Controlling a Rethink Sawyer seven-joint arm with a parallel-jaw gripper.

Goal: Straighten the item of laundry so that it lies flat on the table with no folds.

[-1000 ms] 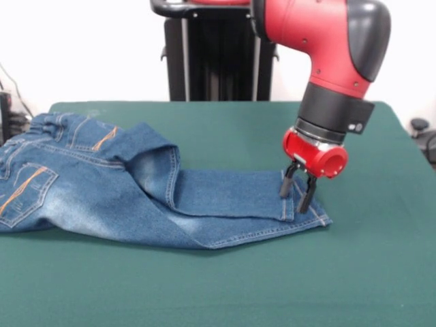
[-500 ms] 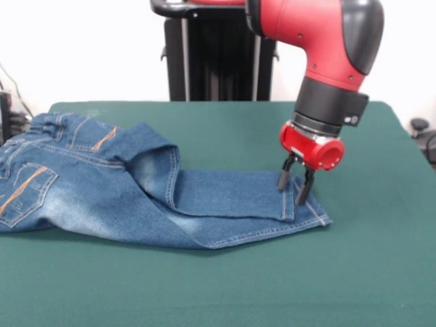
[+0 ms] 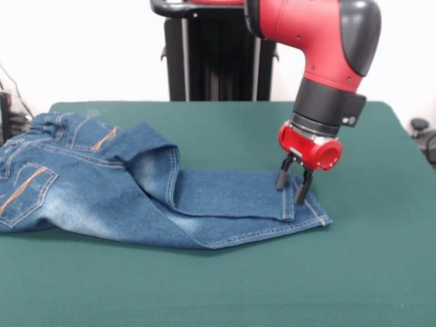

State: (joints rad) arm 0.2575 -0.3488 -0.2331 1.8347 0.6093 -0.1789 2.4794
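The item of laundry (image 3: pixel 136 191), a small pair of blue denim jeans with orange-stitched pockets, lies across the left and middle of the green table (image 3: pixel 368 272). Its waistband sits at the far left. One leg is folded back over the other, so two hems lie stacked at the right end. My gripper (image 3: pixel 291 190) hangs open just above those hems, with both black fingers pointing down. Nothing sits between the fingers.
A black pedestal column (image 3: pixel 211 51) rises behind the table's far edge. Dark equipment (image 3: pixel 8 112) stands off the table at the left. A small black object (image 3: pixel 419 126) shows past the right edge.
The gripper has shifted slightly left above the leg hems. It stays open. The jeans have not moved.
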